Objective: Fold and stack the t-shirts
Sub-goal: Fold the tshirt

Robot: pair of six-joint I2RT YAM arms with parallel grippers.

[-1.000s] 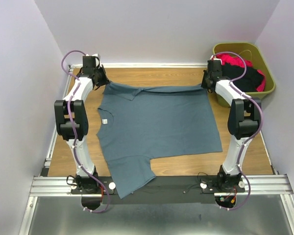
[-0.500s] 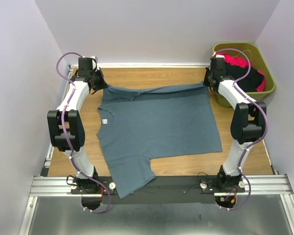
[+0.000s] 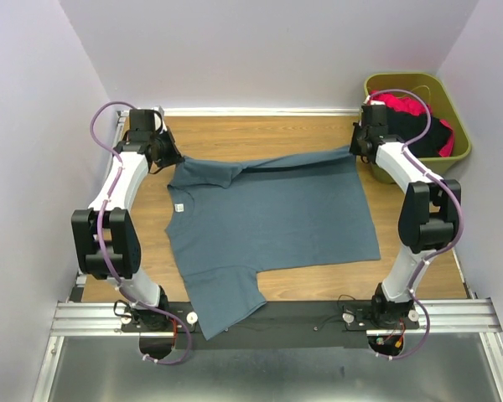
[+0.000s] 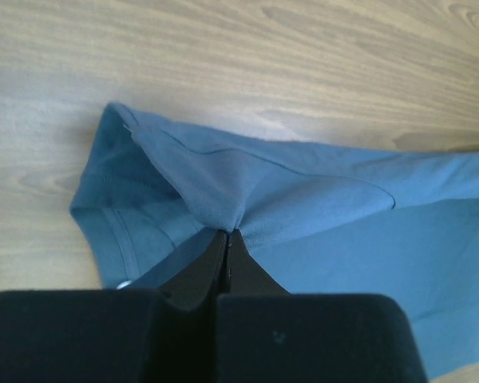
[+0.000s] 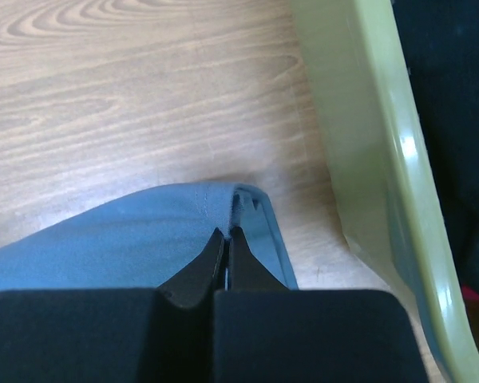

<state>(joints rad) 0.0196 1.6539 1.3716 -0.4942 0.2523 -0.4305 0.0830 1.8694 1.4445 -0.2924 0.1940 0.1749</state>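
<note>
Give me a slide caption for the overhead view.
The left gripper and right gripper pinch the far edge of the slate-blue t-shirt; olive bin nearby.

Overhead view covers the table point(image 3: 260, 130); 2 close wrist views share its t-shirt point(image 3: 272, 213)

Both arms reach toward the worktop's point(image 3: 268, 130) far corners, left end effector point(image 4: 227, 233) and right end effector point(image 5: 226, 231) clamped tight.
</note>
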